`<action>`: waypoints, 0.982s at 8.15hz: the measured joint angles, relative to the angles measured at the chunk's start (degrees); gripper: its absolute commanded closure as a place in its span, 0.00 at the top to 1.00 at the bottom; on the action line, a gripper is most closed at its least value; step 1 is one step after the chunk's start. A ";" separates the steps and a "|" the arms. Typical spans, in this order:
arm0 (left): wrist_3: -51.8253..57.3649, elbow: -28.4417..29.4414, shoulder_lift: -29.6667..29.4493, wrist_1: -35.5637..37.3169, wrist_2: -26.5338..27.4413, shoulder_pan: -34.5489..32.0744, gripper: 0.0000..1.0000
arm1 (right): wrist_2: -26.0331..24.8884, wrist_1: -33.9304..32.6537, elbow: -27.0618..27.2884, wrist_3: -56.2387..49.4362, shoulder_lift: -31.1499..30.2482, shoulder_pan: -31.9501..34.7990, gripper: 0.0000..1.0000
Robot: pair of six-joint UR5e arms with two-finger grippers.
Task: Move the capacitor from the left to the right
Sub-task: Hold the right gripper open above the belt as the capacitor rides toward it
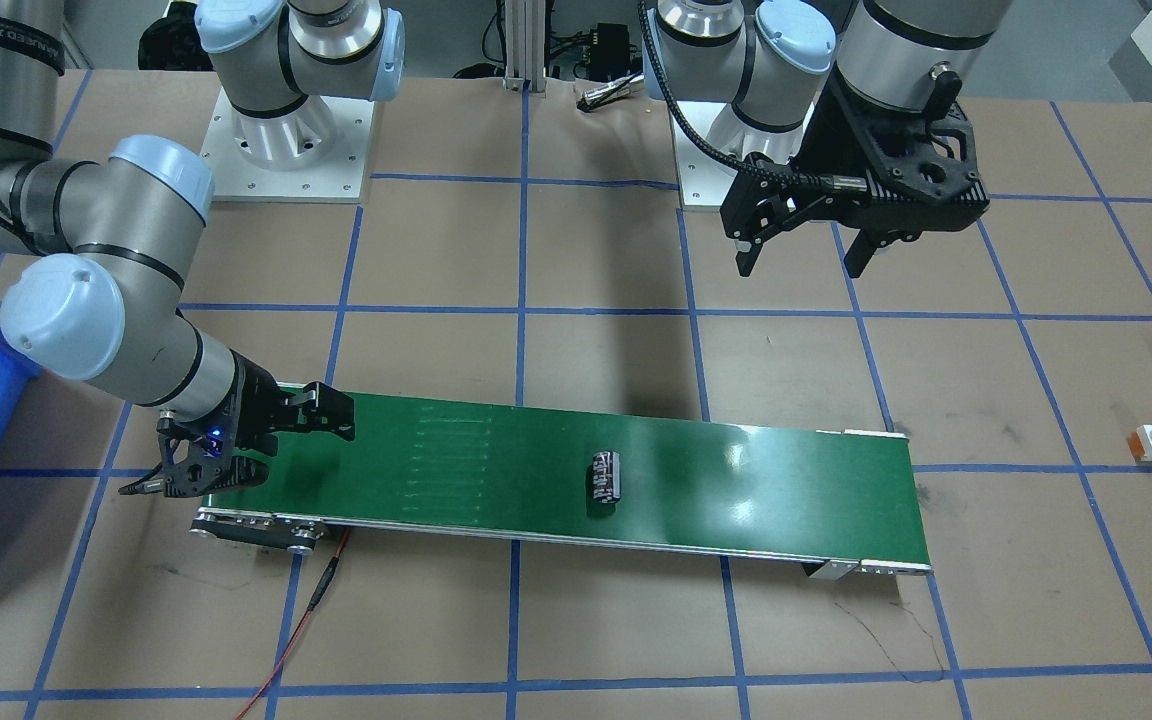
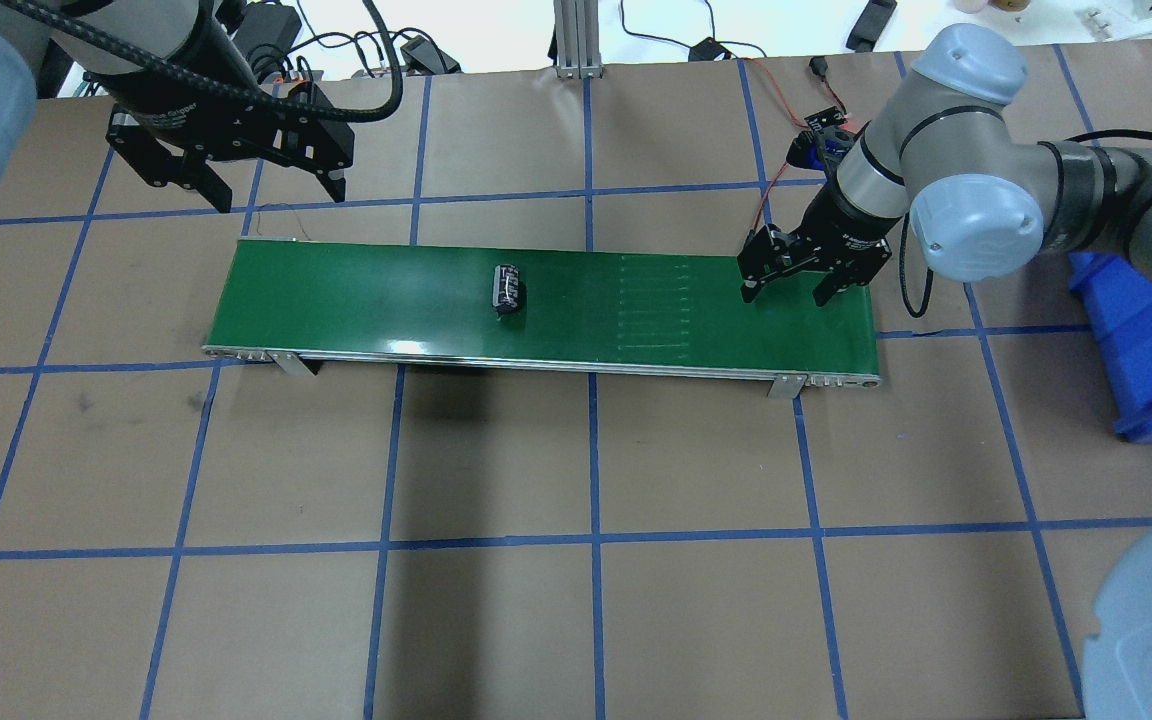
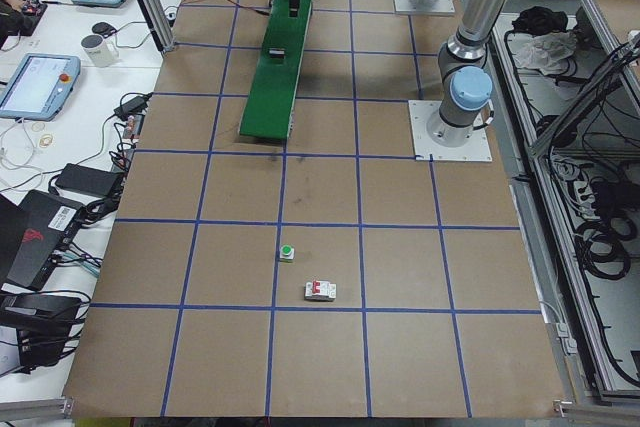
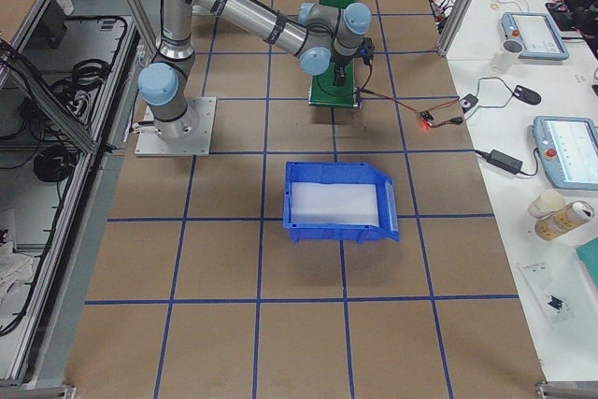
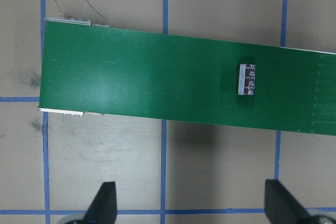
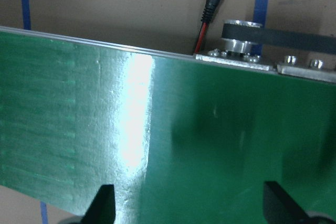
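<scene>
Capacitor (image 2: 508, 289) on belt (image 2: 386, 300), outside both jaws

Brown table (image 2: 696, 450) gridded in blue tape (image 2: 596, 537) — white side bench (image 4: 575, 91).

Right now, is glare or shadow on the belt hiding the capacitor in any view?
No. Left wrist-mounted view: the capacitor is sharp and evenly lit. Right wrist-mounted view: a bright glare streak crosses the green conveyor belt, but no capacitor shows there. Exterior front-facing view: soft glare patches lie toward the belt's end, away from it.
</scene>
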 measured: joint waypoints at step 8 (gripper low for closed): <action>-0.22 -0.05 -0.01 0.00 -0.12 0.00 1.00 | -0.13 -0.89 0.06 4.34 0.83 0.03 1.00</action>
